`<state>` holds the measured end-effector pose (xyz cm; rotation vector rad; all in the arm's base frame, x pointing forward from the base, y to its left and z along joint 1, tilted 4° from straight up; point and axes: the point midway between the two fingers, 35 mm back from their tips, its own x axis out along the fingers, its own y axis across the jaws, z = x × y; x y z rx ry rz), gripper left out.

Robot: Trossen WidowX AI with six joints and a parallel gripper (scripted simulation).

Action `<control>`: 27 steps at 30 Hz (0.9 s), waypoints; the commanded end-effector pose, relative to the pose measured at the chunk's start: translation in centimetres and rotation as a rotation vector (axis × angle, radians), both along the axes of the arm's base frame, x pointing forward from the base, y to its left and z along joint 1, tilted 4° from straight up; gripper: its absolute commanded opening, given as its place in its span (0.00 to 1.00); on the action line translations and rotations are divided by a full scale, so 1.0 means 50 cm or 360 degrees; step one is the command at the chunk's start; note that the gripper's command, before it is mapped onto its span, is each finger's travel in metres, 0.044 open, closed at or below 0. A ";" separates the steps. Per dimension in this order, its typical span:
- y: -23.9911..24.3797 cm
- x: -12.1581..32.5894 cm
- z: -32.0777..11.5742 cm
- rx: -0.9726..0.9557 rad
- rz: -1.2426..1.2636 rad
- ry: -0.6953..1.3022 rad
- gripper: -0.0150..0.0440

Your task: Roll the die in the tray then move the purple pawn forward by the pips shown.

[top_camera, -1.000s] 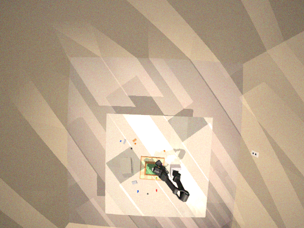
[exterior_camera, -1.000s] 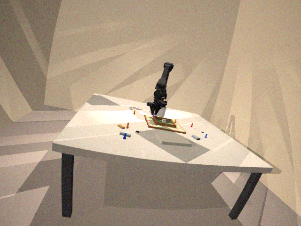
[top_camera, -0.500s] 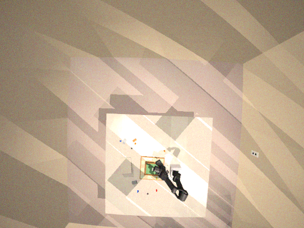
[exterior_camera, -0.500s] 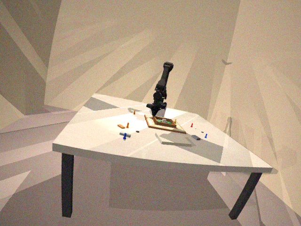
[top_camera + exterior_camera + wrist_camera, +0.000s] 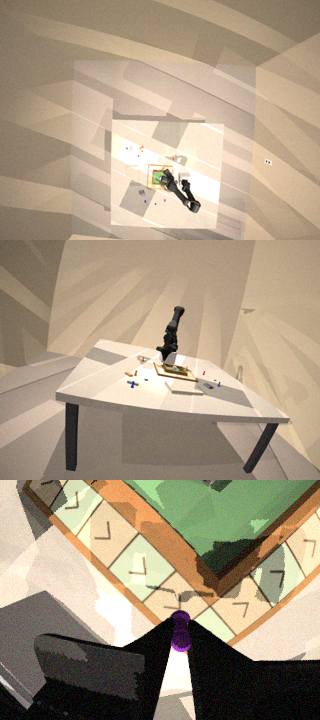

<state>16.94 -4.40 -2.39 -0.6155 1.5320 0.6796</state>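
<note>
My gripper (image 5: 180,625) (image 5: 163,359) is shut on the purple pawn (image 5: 180,631) (image 5: 163,360), held between its fingertips over the near corner of the board in the wrist view. Whether the pawn's base touches the board (image 5: 162,571) (image 5: 157,370) (image 5: 150,175) cannot be told. The board has a track of tan and green squares with arrows. The tray (image 5: 200,525) (image 5: 175,372), green inside with brown walls, sits in its middle. The white die (image 5: 174,367) (image 5: 160,177) lies in the tray; its top pips are unreadable. A yellow pawn (image 5: 186,367) (image 5: 165,187) stands at another side.
A white box (image 5: 184,176) stands beside the board. A red pawn (image 5: 203,373), blue pawns (image 5: 218,384) (image 5: 132,384) and orange pawns (image 5: 135,373) (image 5: 142,359) stand around it. A grey block (image 5: 208,385), an orange block (image 5: 128,374) and a pale slab (image 5: 183,389) lie nearby.
</note>
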 end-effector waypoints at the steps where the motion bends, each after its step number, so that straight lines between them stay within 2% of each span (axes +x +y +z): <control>1: -0.007 0.014 0.053 -0.0014 0.0004 -0.0024 0.25; 13: -0.006 -0.004 0.196 -0.0014 0.0004 -0.0023 0.25; 17: -0.010 -0.002 0.188 -0.0014 0.0004 -0.0023 0.25; 27: -0.067 0.010 0.078 -0.0019 0.0004 -0.0024 0.25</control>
